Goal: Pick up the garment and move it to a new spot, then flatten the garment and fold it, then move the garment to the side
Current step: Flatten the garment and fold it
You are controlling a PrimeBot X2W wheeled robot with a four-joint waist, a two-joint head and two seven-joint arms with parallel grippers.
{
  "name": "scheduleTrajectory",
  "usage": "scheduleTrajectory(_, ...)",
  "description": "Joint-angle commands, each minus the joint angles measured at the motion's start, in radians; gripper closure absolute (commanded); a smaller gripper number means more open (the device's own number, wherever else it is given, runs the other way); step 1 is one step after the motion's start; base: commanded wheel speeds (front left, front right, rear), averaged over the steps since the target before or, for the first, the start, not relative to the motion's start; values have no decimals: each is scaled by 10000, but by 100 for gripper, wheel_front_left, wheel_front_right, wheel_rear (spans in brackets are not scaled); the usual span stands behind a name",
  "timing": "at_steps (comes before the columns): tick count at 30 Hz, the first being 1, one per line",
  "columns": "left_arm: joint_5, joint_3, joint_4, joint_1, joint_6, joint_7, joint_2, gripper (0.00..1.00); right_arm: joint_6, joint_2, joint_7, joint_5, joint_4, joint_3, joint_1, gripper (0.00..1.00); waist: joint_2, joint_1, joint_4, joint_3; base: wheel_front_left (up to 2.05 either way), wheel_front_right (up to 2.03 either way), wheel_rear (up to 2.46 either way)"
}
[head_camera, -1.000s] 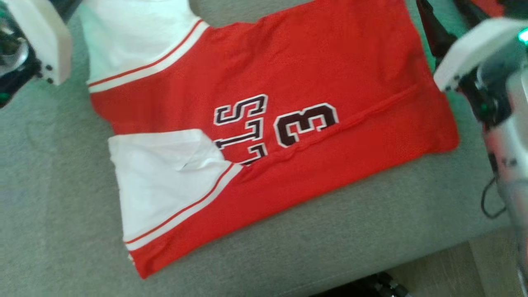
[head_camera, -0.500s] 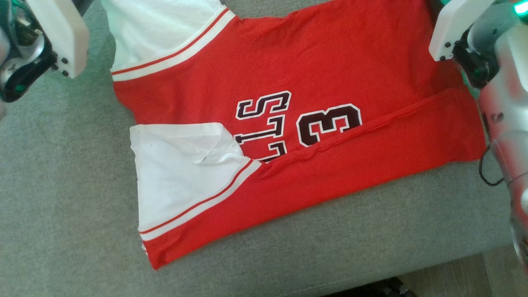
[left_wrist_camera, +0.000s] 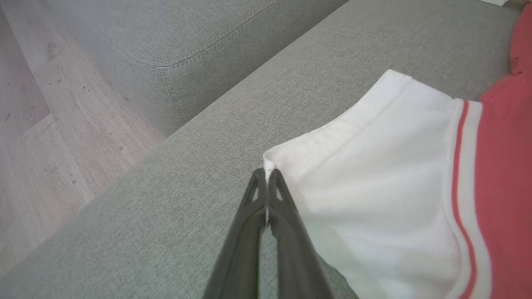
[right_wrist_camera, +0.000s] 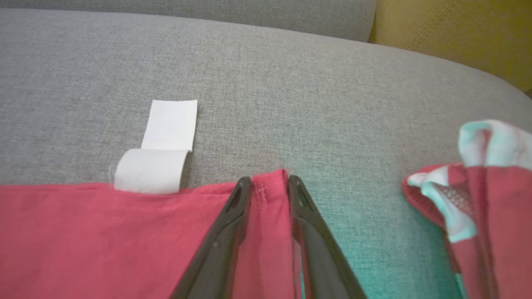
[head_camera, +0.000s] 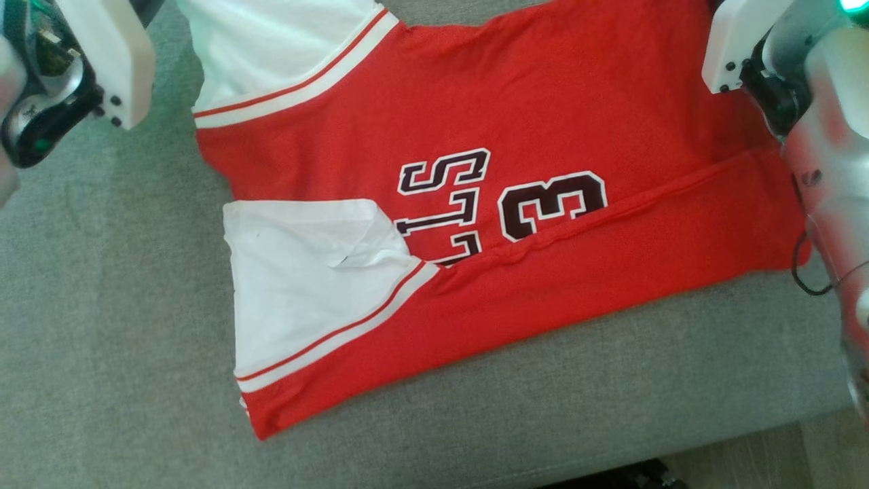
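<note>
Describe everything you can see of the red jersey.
The jersey is thin red cloth with white sleeves, red-and-white striped trim and dark, white-edged lettering and a 3. It lies spread on the grey sofa cushion, its near long edge folded over the print, the near sleeve folded inward. The left gripper is shut on the cuff corner of the far sleeve; the right gripper is closing on the red hem corner, beside a white label.

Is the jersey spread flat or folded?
Partly folded: the jersey has its near long edge turned up over itself, covering part of the lettering.

Jersey — "LLS" and "3".
</note>
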Motion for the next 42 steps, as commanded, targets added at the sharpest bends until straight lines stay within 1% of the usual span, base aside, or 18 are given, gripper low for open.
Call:
scheduleTrajectory(1, 58, 438, -122, -634, 17, 17, 246, 100, 65, 135, -137, -40, -96, 103, -267, 58, 0, 0, 22, 21, 0, 0, 0)
scheduleTrajectory(2, 64, 438, -130, -638, 17, 26, 236, 100, 65, 136, -151, -44, -35, 133, -304, 61, 0, 0, 35, 30, 0, 0, 0)
scheduleTrajectory(3, 68, 438, -139, -630, 17, 26, 241, 100, 65, 141, -170, -41, 21, 161, -336, 70, 0, 0, 46, 39, 0, 0, 0)
scheduleTrajectory(5, 63, 438, -156, -624, 17, 24, 240, 100, 65, 141, -205, -64, 124, 246, -389, 92, 0, 0, 62, 47, 0, 0, 0)
scheduleTrajectory(6, 58, 438, -156, -626, 17, 28, 231, 100, 65, 130, -236, -92, 169, 299, -416, 100, 0, 0, 70, 46, 0, 0, 0)
scheduleTrajectory(12, 148, 437, -144, -597, 17, -165, 237, 100, 65, 72, -479, -121, 347, 446, -550, 100, 0, 0, 108, 17, 0, 0, 0)
scheduleTrajectory(16, 411, 437, -170, -680, 17, -830, 223, 100, 65, -16, -978, 100, 373, 244, -669, 100, 0, 0, 159, -52, 0, 0, 0)
scheduleTrajectory(22, 481, 437, 8, -921, 17, -2459, 109, 100, 65, -206, -1770, 1374, 73, -522, -344, 100, 0, 0, 403, -365, 0, 0, 0)
scheduleTrajectory(25, 328, 437, -45, -891, 17, -3141, 139, 100, 65, -471, -1954, 2041, -255, -723, 28, 100, 0, 0, 507, -611, 0, 0, 0)
scheduleTrajectory(27, 291, 437, -188, -757, 17, -3388, 191, 100, 65, -696, -1939, 2307, -408, -736, 323, 100, 0, 0, 580, -784, 0, 0, 0)
scheduleTrajectory(32, 136, 437, -1043, -26, 17, -3707, 565, 100, 65, -1168, -1852, 2850, -848, -725, 1223, 100, 0, 0, 769, -1278, 0, 0, 0)
scheduleTrajectory(35, 603, 437, -1707, 636, 17, -3733, 908, 100, 65, -1453, -1837, 3175, -1191, -774, 1875, 100, 0, 0, 984, -1585, 0, 0, 0)
scheduleTrajectory(39, 711, 437, -2304, 1529, 17, -3928, 1288, 100, 65, -1778, -1786, 3457, -1774, -721, 2768, 100, 0, 0, 1182, -1949, 0, 0, 0)
scheduleTrajectory(42, 743, 437, -2652, 2072, 20, -3990, 1441, 100, 65, -2015, -1797, 3526, -2252, -734, 3391, 100, 0, 0, 1308, -2122, 0, 0, 0)
